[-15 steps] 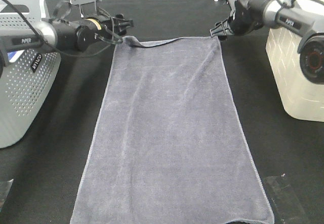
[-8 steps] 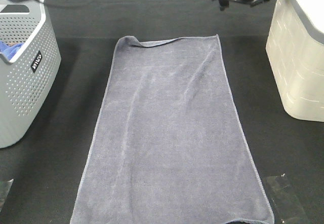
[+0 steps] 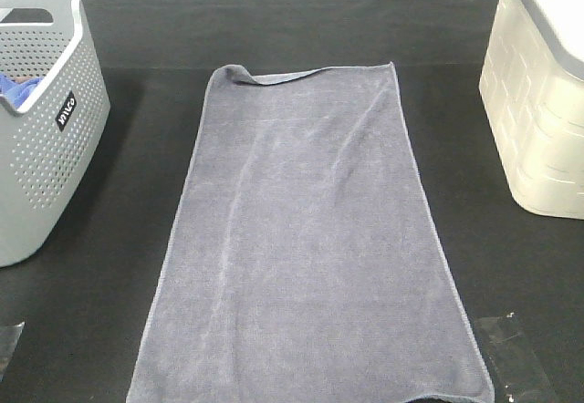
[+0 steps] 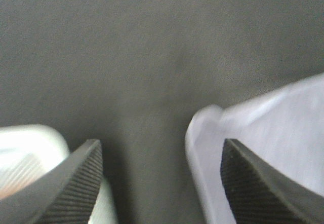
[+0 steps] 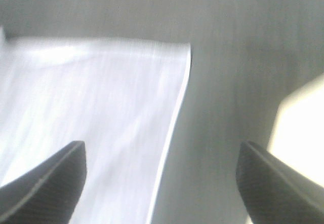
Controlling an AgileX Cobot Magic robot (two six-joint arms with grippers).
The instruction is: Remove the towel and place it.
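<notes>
Across the middle of the dark surface [image 3: 109, 330] the towel [image 3: 306, 239] is lying flat, long axis running far-to-near, while both end effectors [image 4: 161, 183] [image 5: 161, 183] are hovering wide apart, empty, above its far corners.

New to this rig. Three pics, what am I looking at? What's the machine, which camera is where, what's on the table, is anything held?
It is a robot with two arms, each ending in a two-fingered pincer. The wide picture comes from a camera mounted high above the table; the arms are almost out of it. The other two come from cameras on each wrist, looking past the fingers.

On the black table a long grey towel lies spread flat, one far corner slightly folded. A grey perforated basket with something blue inside stands on the left, a cream bin on the right.

The left pincer and right pincer are both open above the towel's far corners. Nothing is held.
</notes>
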